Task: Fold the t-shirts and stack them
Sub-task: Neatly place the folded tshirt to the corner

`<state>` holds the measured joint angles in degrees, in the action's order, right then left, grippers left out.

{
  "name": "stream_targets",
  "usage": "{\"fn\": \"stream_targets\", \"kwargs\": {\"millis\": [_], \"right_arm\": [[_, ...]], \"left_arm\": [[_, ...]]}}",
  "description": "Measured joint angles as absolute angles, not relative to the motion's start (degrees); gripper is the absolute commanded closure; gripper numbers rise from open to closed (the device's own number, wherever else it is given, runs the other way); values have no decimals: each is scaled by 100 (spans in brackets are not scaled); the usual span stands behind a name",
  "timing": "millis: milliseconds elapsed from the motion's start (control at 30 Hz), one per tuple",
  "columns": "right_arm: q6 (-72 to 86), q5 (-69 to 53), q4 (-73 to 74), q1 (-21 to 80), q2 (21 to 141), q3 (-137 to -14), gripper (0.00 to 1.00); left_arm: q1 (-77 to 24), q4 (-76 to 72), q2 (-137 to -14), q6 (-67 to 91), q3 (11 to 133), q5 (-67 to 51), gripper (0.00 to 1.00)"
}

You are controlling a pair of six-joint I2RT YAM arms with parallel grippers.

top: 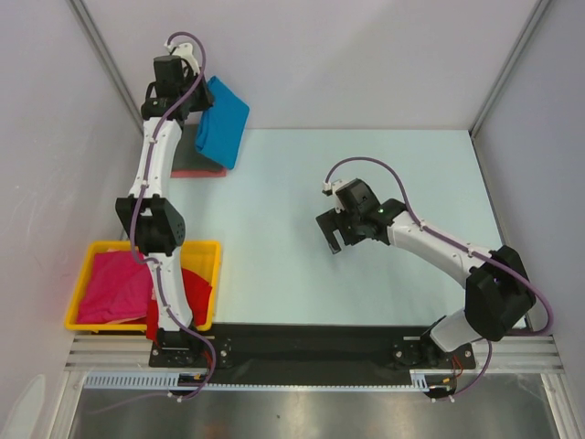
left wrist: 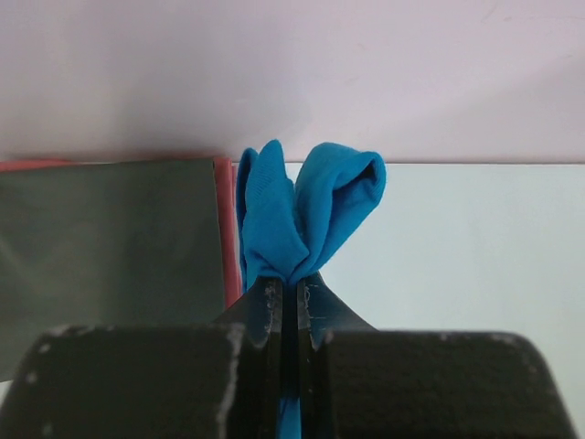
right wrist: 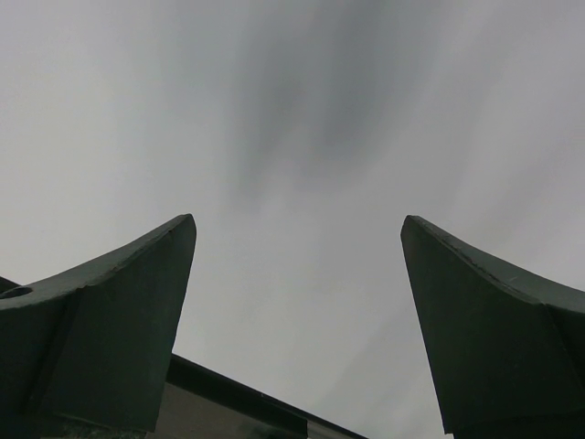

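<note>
The left gripper is closed tight on a bunch of the blue t-shirt, and the cloth comes out above the jaws in two rounded folds. Just beside it lies a dark grey t-shirt, flat, on top of a salmon pink t-shirt of which only a narrow edge shows. In the top view this pile sits in the far left corner of the table. The blue one looks already folded and is over the right side of the pile. Whether it rests there or only hangs cannot be told.

So two shirts seem folded and stacked, and the blue one is probably being added as the third. A magenta t-shirt and a red t-shirt lie crumpled in the yellow bin at the near left, not yet folded. The task is maybe a little more than half done.

The left arm is stretched far forward along the left side and passes over the bin. The right arm is bent toward the middle of the table. The right gripper has its jaws wide apart and holds nothing.
</note>
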<state>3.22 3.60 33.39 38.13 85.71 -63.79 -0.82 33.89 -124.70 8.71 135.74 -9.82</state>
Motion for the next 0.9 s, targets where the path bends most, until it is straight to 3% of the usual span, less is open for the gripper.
{"fn": "stream_targets", "kwargs": {"millis": [900], "right_arm": [[325,209,3339,3774,9277,-7011,0]], "left_arm": [[217,3358,-12731,867,13576,-1138,100]]}}
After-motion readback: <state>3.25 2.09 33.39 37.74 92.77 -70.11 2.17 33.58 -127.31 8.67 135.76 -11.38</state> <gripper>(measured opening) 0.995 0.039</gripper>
